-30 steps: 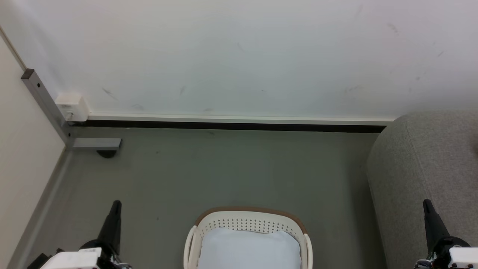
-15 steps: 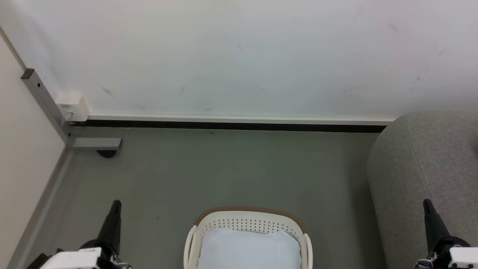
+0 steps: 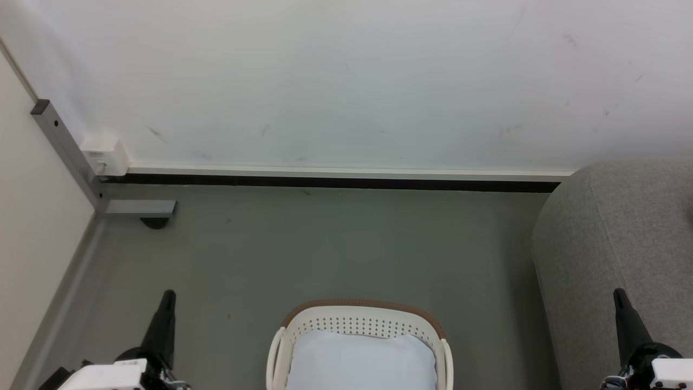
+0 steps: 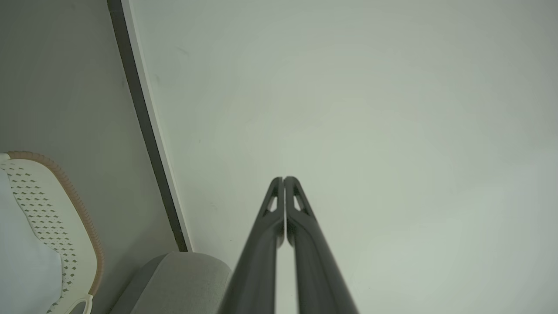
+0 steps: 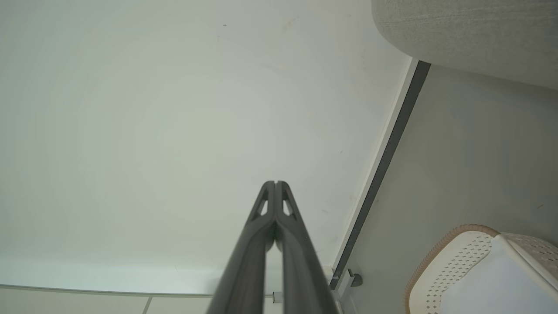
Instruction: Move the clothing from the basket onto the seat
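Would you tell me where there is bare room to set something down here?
The grey floor lies bare between the basket and the skirting, and leftward to the metal post. The seat, where visible, is bare too. Inside the basket a white cloth takes the room.

Head camera looks down; all views share basket point(image 3: 357, 324).

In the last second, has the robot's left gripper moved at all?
No. In the head view the left gripper sits at the same spot below the grey metal bracket as before.
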